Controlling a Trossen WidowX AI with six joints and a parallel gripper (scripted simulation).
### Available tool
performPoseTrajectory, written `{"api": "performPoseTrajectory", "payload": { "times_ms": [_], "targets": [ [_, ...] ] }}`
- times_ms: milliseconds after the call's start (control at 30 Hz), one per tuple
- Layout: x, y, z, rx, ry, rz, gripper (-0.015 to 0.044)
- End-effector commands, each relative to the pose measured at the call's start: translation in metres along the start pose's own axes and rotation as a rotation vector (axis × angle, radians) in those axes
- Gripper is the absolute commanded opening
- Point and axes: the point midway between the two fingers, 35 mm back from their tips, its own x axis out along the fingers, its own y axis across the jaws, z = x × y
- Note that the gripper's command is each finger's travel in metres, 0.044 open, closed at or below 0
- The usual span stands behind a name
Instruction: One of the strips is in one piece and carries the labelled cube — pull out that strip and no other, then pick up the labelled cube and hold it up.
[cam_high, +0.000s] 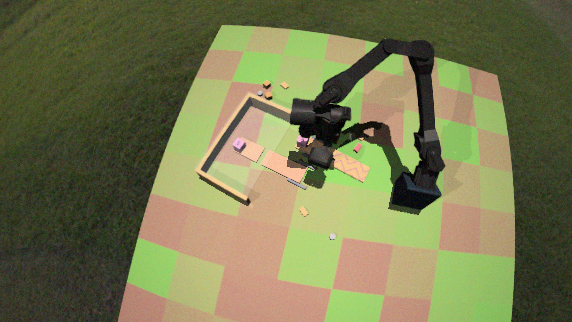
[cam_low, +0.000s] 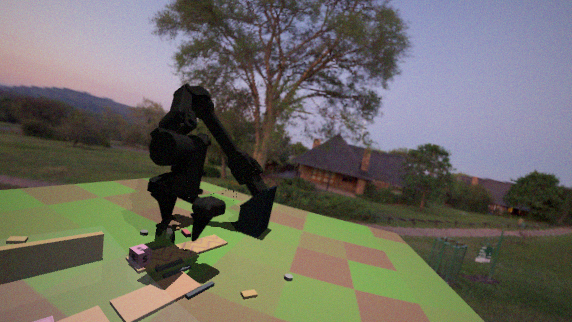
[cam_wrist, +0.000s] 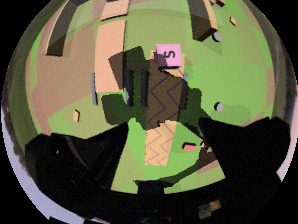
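The zigzag-patterned strip (cam_high: 352, 166) (cam_low: 207, 243) (cam_wrist: 157, 145) looks like one piece, partly in the arm's shadow. A pink cube marked S (cam_high: 302, 141) (cam_low: 139, 255) (cam_wrist: 170, 54) sits on its far end. A plain strip (cam_high: 284, 166) (cam_low: 145, 301) (cam_wrist: 110, 55) lies beside it; a gap parts it from a short plain piece (cam_high: 252, 152) (cam_wrist: 115, 9), which has another pink cube (cam_high: 239, 145) at its far end. My gripper (cam_low: 179, 237) (cam_wrist: 164, 123) is wide open and empty, above the zigzag strip, its fingertips short of the S cube and to either side in the wrist view.
A low wooden wall (cam_high: 222, 187) (cam_low: 55, 257) surrounds the plain pieces' far end, with a see-through cover. Thin grey bars (cam_high: 297, 183) (cam_low: 200, 290) (cam_wrist: 94, 89) flank the strips. A red block (cam_high: 357, 147) (cam_wrist: 189, 147), a tan block (cam_high: 304, 211) and a white disc (cam_high: 332, 236) lie nearby.
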Motion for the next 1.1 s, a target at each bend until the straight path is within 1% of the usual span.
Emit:
{"api": "performPoseTrajectory", "payload": {
  "times_ms": [0, 700, 933, 1067],
  "targets": [
    [-0.002, -0.002, 0.015, -0.005, -0.003, -0.003, 0.044],
    [-0.012, -0.014, 0.083, -0.002, -0.006, -0.003, 0.044],
    [-0.004, -0.014, 0.084, -0.002, -0.006, -0.003, 0.0256],
    [0.003, -0.014, 0.084, -0.002, -0.006, -0.003, 0.025]
  ]
}}
